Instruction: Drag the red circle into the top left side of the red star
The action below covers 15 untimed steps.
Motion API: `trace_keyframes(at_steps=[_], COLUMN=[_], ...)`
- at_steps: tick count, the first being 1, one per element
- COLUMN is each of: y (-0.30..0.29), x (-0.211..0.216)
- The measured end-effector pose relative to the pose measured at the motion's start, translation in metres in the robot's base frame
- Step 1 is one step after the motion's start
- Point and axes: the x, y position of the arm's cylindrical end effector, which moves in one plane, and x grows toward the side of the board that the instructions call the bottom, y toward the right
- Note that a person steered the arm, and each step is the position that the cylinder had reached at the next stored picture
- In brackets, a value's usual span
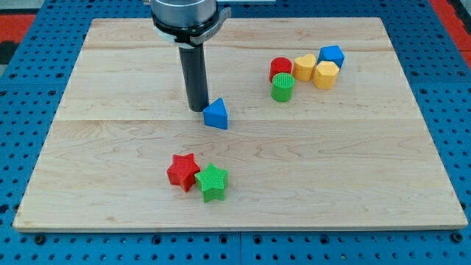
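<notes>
Pale wooden tabletop [353,169] rests on blue perforated board [29,66]; my tip [196,110] stands beside the blue triangle [216,114], no claw visible.

Pale wooden counter [353,184], plank seams visible, resting on blue perforated base [22,81]; red strip [452,11] at view's top right; even light.

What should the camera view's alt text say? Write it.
My tip rests on a wooden board just left of a blue triangle, far from the red circle clustered at upper right. The red star touches a green star near the bottom.
</notes>
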Motion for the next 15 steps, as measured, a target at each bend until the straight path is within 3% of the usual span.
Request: trace_keyframes(at_steps=[1, 3, 4, 6, 8, 10, 12, 14, 15], y=[0.015, 0.049, 0.057, 0.175, 0.23, 0.217, 0.165, 0.149, 0.118], x=[-0.004, 0.108, 0.113, 0.045, -0.02, -0.077, -0.078, -0.076, -0.06])
